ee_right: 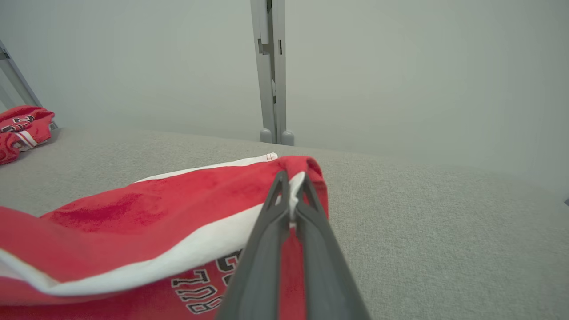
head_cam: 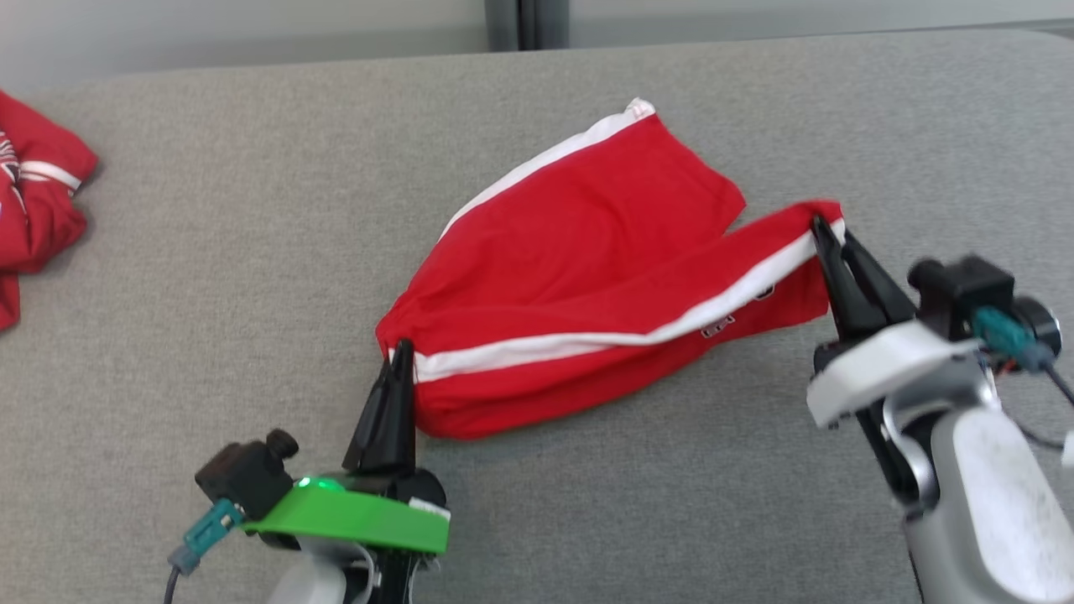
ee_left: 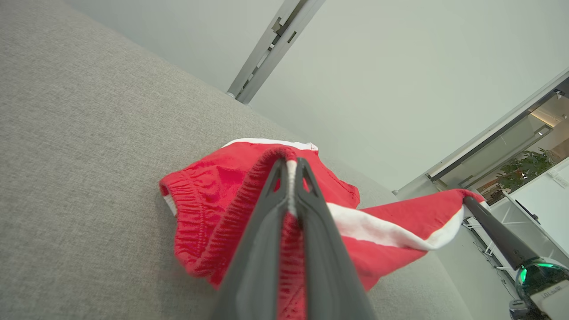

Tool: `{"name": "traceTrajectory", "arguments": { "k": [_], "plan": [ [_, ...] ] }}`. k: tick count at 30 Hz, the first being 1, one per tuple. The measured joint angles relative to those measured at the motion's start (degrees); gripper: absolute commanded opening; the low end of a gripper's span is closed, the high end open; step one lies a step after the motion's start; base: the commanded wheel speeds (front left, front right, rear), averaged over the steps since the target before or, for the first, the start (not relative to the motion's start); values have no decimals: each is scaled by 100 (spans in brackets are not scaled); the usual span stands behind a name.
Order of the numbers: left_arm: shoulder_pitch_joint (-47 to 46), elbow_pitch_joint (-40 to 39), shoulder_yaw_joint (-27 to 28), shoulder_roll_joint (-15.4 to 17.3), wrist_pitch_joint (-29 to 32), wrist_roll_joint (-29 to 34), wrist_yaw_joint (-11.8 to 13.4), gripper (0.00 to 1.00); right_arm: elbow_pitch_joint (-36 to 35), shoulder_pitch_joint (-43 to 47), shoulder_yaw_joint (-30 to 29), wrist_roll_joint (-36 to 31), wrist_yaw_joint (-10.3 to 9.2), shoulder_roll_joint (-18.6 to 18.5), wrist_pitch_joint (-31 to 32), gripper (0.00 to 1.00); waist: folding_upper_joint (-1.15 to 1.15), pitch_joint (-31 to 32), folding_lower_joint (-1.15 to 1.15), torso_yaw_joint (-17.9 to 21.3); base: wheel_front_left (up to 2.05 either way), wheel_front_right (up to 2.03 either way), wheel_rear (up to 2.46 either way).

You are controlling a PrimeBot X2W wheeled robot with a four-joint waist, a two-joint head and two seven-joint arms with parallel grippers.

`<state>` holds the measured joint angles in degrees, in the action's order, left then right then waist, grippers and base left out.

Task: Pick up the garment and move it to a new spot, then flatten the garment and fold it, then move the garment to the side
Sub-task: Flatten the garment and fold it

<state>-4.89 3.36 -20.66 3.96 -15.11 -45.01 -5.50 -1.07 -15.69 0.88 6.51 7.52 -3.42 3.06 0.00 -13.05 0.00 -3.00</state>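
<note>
The garment (head_cam: 579,252) is a pair of red shorts with white side stripes, lying on the grey fabric surface (head_cam: 252,252). My left gripper (head_cam: 401,351) is shut on its gathered waistband at the near left corner; in the left wrist view the elastic band (ee_left: 291,178) is pinched between the fingers. My right gripper (head_cam: 822,228) is shut on the hem of one leg at the right, lifting that edge so the stripe stretches between the two grips. The right wrist view shows the hem (ee_right: 295,178) clamped, with black lettering (ee_right: 204,284) on the cloth below. The other leg lies flat toward the back.
Another crumpled red garment (head_cam: 38,201) lies at the far left edge of the surface, also in the right wrist view (ee_right: 22,129). A grey wall post (head_cam: 527,23) stands behind the far edge. Bare grey fabric spreads on all sides of the shorts.
</note>
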Motion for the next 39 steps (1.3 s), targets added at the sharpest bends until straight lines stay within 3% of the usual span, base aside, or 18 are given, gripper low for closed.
{"name": "traceTrajectory", "arguments": {
  "k": [8, 23, 24, 25, 26, 27, 28, 29, 39],
  "plan": [
    [-896, 555, 179, -108, -2, -849, 171, 0, 1557, -1880, 386, -211, 1, -489, 198, 0, 0, -462, 0, -305, 0, 0, 0],
    [-1844, 891, -189, -115, -3, -1415, 501, 0, 3919, -3938, 820, -454, 1, -609, -64, 0, 0, -1262, 0, -891, 0, 0, 0],
    [-1874, 913, -211, -115, -3, -1421, 514, 0, 4060, -4030, 781, -499, 1, -593, -119, 1, 0, -1294, 0, -921, 0, 0, 0],
    [-1900, 935, -227, -116, -3, -1424, 534, 0, 4194, -4119, 746, -546, 1, -583, -180, 15, 0, -1321, 0, -949, 0, 0, 0],
    [-1921, 954, -242, -116, -3, -1440, 554, 12, 4321, -4195, 716, -591, 1, -569, -244, 35, 0, -1342, 0, -972, 0, 0, 0],
    [-1933, 973, -259, -116, -3, -1445, 567, 33, 4428, -4251, 697, -627, 1, -548, -309, 100, 0, -1357, 0, -987, 0, 0, 0],
    [-1944, 998, -281, -116, -2, -1432, 598, 63, 4540, -4307, 667, -672, 1, -513, -399, 100, 0, -1370, 0, -1000, 0, 0, 0],
    [-1956, 1011, -302, -116, -3, -1408, 601, 100, 4664, -4362, 637, -714, 1, -479, -466, 100, 0, -1375, 0, -1007, 0, 0, 0],
    [-1819, 1198, -389, -116, -3, -324, 697, 100, 5540, -4533, 456, -869, 0, -417, -1073, 100, 0, -1146, 0, -937, 0, 0, 0]
  ]
}}
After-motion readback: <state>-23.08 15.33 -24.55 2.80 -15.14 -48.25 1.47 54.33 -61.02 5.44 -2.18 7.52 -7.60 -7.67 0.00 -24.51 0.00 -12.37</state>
